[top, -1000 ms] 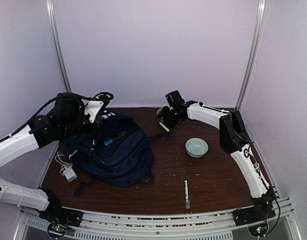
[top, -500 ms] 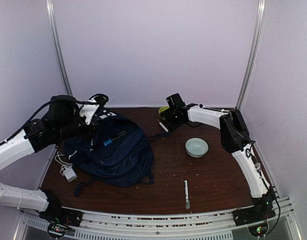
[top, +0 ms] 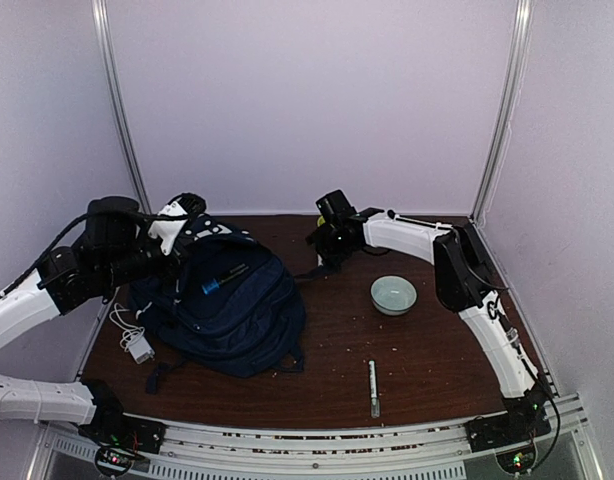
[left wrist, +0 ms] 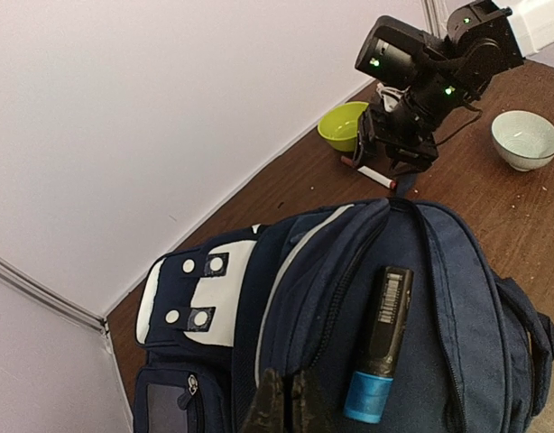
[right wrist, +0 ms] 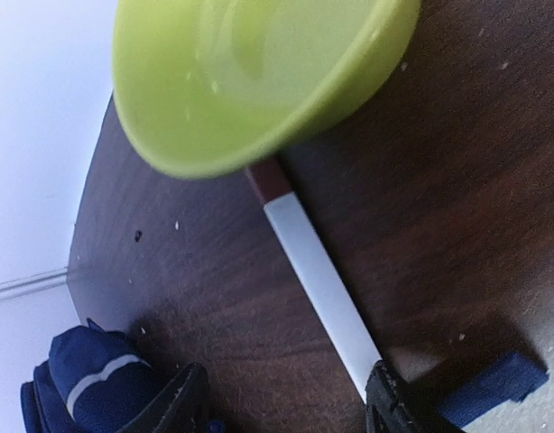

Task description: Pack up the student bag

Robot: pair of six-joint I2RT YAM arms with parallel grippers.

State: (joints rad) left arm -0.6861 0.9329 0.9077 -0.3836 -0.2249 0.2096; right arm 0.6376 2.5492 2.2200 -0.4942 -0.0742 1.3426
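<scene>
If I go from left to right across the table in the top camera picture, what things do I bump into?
white charger → student bag → pale bowl

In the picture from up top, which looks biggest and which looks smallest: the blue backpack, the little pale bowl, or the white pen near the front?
1. blue backpack, by far the biggest
2. pale bowl
3. white pen, a bit longer than the bowl is wide, but very thin
</scene>
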